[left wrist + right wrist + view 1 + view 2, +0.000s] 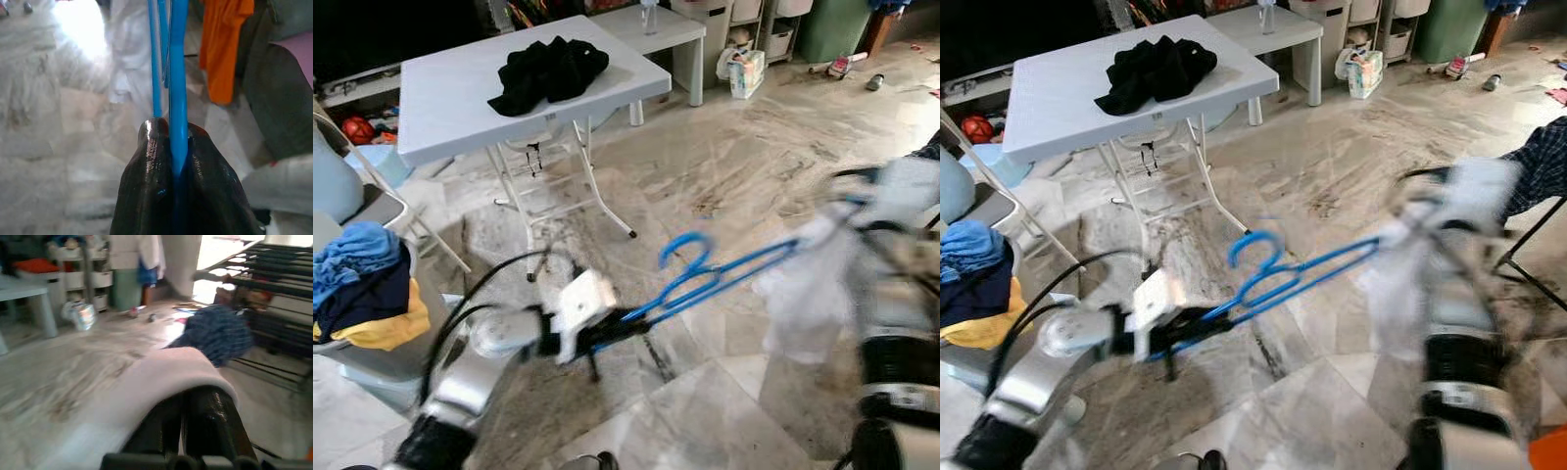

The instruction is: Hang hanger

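A blue plastic hanger (705,274) is held out level over the marble floor. My left gripper (626,318) is shut on its lower bar; in the left wrist view the black fingertips (151,147) pinch the blue hanger bar (177,73). A white garment (803,294) hangs off the hanger's far end, blurred. My right gripper (195,406) is shut on that white garment (161,377), which drapes over its closed fingers. The right arm (1454,294) is blurred at the right.
A white folding table (450,88) with a pile of black clothes (548,69) stands ahead on the left. A basket of mixed clothes (362,284) is at the far left. A drying rack with a plaid shirt (1538,166) stands at the right. An orange garment (225,44) hangs nearby.
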